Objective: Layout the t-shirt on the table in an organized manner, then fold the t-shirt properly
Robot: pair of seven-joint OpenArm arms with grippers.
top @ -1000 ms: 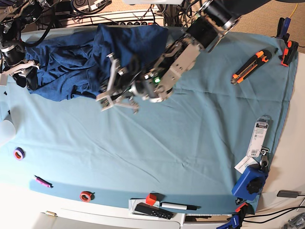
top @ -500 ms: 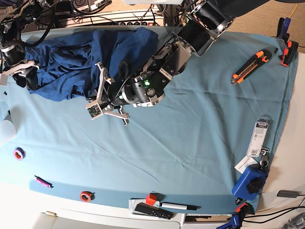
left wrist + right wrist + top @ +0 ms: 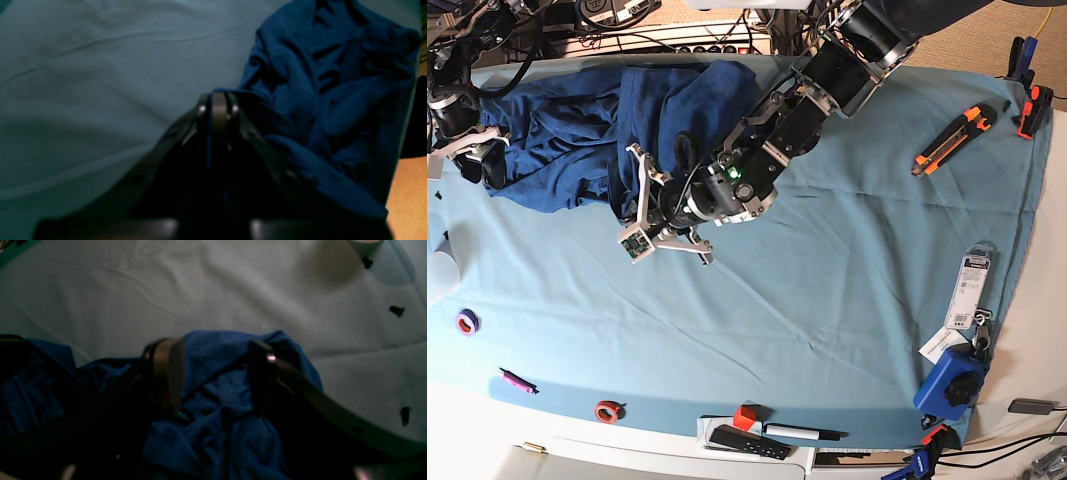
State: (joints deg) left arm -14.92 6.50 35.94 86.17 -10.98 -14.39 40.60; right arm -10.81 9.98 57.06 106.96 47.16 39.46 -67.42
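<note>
Step in hand looks like the layout stage: the t-shirt [image 3: 577, 130] lies bunched up along the far edge of the table [image 3: 847, 300], toward the far-left corner in the base view, nowhere near flat yet.

The left gripper [image 3: 217, 106] has its jaws pressed together w/ a fold of navy fabric pinched between them, at the near edge of the heap. The right gripper [image 3: 213, 373] sits at the shirt's left end, jaws spread wide w/ cloth bulging between them, not clamped.

Next move prob. calls for the right jaws to close on that end, then both arms pulling apart and toward the middle to spread the fabric.

Room: the centre and near-right stretch of teal cloth is open. Clutter hugs the edges: a utility knife [image 3: 954, 138] near the far-right corner, tape rolls [image 3: 467, 322] on the left edge.
</note>
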